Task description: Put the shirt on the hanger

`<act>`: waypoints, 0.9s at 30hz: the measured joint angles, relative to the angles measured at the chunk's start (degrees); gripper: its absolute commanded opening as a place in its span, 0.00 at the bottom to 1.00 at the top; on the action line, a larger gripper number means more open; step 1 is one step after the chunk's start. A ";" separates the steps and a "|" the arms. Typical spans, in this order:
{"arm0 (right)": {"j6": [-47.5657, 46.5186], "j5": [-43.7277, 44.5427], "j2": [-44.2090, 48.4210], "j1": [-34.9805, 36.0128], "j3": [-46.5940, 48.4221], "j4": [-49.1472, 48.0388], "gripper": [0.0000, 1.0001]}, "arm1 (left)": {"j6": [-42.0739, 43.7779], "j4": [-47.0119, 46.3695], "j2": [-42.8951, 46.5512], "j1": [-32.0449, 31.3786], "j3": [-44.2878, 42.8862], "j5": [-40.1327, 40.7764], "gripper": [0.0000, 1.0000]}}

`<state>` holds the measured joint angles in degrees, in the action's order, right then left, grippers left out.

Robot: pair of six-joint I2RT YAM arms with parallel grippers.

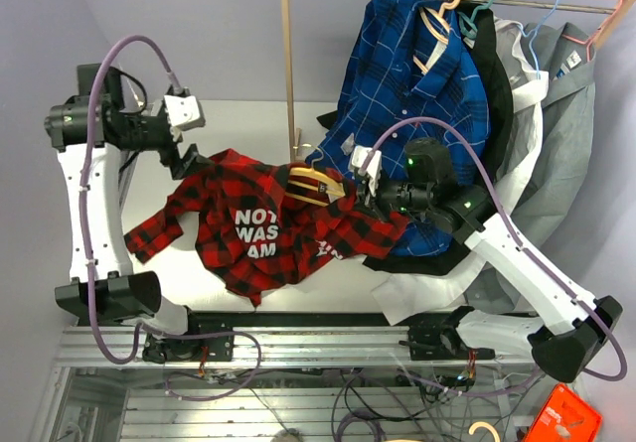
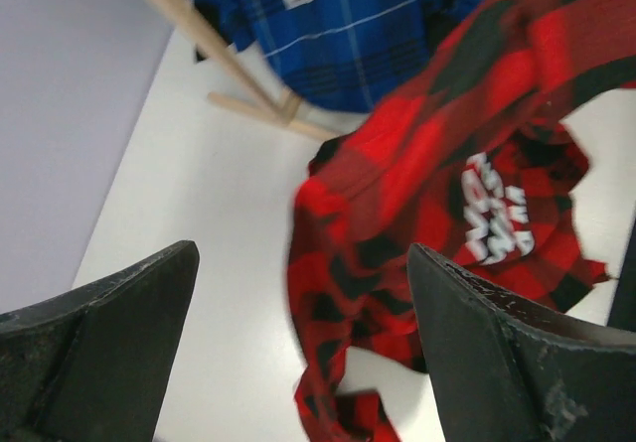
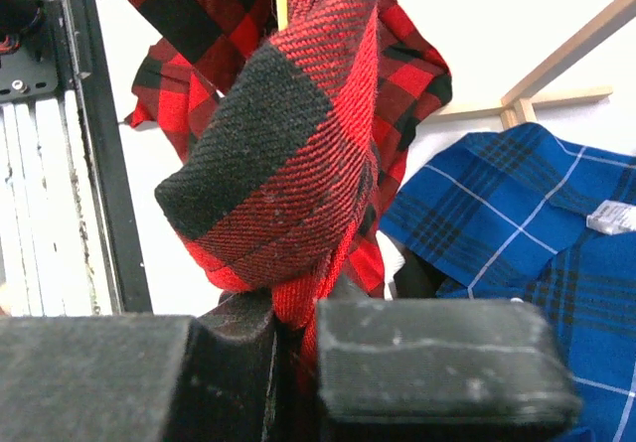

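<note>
Right end effector [image 3: 293, 328] is closed tight on a bunched fold of the shirt [image 1: 248, 228], holding that red-and-black edge up off the white surface [image 1: 238, 124]. The rest of the shirt sags down and to the left with its lettering face up. The left end effector [image 2: 301, 283] is spread wide at the shirt's far upper corner, with cloth hanging beyond its fingers but nothing pinched. The hanger [image 1: 316, 186] lies just to the left of the right end effector, its pale frame slanting across the collar area and partly wrapped in cloth. I'd say the right arm is clearly the nearer one. The left arm sits well apart, across the shirt's width, roughly in line with the hanger's long axis.
</note>
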<state>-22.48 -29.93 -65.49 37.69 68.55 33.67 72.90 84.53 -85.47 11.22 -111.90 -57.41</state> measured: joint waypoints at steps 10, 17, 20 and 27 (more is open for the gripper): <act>1.66 -2.78 -0.33 -1.27 -0.85 -0.90 0.00 | -7.58 -6.43 -0.59 -10.88 6.78 1.18 0.97; -0.24 -4.17 -0.02 -1.40 -1.18 0.28 0.00 | -5.77 -2.25 -8.81 -14.40 -1.40 2.62 0.97; -2.19 -3.78 1.27 -1.46 -3.17 0.52 0.00 | -5.33 -0.79 -9.35 -16.52 -1.14 5.33 0.97; -7.32 -0.59 1.18 -1.46 -2.99 4.22 0.00 | -5.31 0.83 -8.63 -19.61 -1.09 13.40 0.98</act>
<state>-29.80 -30.52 -64.31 36.23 65.56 37.89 67.59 85.36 -94.11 -8.38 -112.99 -44.01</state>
